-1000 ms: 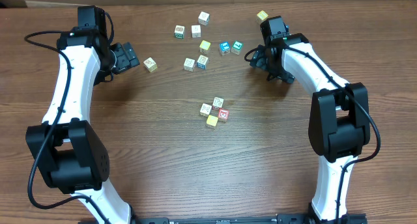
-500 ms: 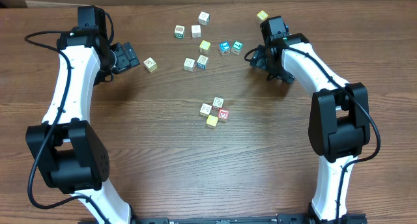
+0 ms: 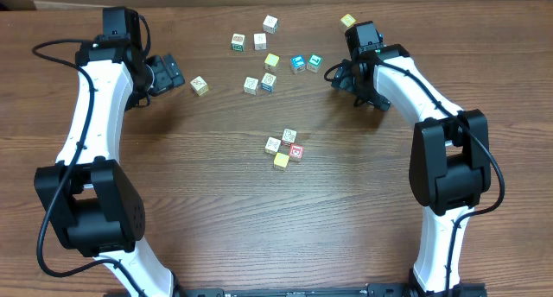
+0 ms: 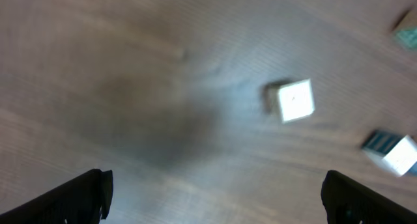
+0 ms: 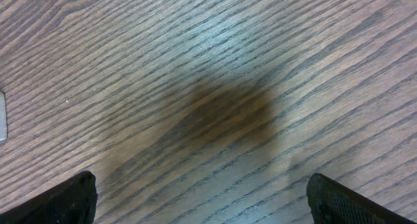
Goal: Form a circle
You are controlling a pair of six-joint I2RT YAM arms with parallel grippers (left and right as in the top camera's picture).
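Overhead view. Little differed from a second before: every cube lay unmoved, and only my left gripper (image 3: 175,72) had edged slightly away from the loose cube (image 3: 200,85) beside it. Both its fingers and those of my right gripper (image 3: 333,75) stood spread wide, pinching nothing. The circle (image 3: 284,148), four small square-faced wooden cubes, sat tightly clustered mid-table (image 3: 216,211) on dark, streaky wood grain.
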